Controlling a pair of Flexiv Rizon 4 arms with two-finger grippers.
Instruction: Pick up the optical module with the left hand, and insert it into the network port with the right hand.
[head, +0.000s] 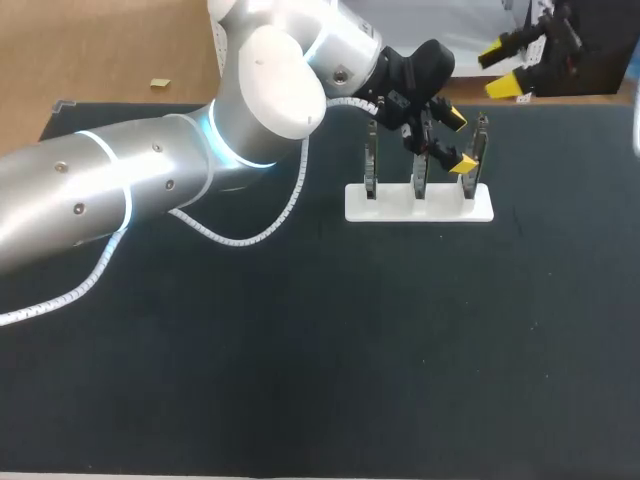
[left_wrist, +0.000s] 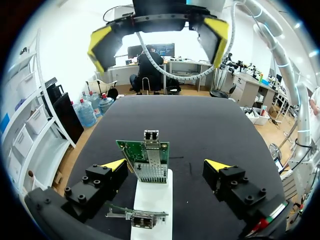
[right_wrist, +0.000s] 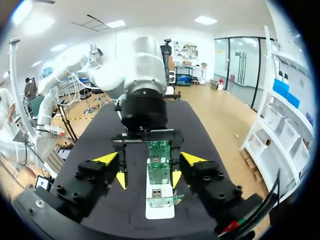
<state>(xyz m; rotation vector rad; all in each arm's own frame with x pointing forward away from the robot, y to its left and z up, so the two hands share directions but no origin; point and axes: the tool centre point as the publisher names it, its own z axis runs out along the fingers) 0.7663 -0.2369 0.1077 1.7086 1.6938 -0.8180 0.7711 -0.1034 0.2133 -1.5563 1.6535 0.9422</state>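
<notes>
My left gripper hangs spread open over the white plastic stand on the black table. Its yellow-tipped fingers stand either side of an upright green circuit card carrying a silver metal network port, and neither finger clamps it. My right gripper, also open and holding nothing, faces the stand from the table's far edge; the optical module itself I cannot pick out.

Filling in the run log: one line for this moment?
left pincer open astride white stand | right pincer open, empty | green board upright, untouched
</notes>
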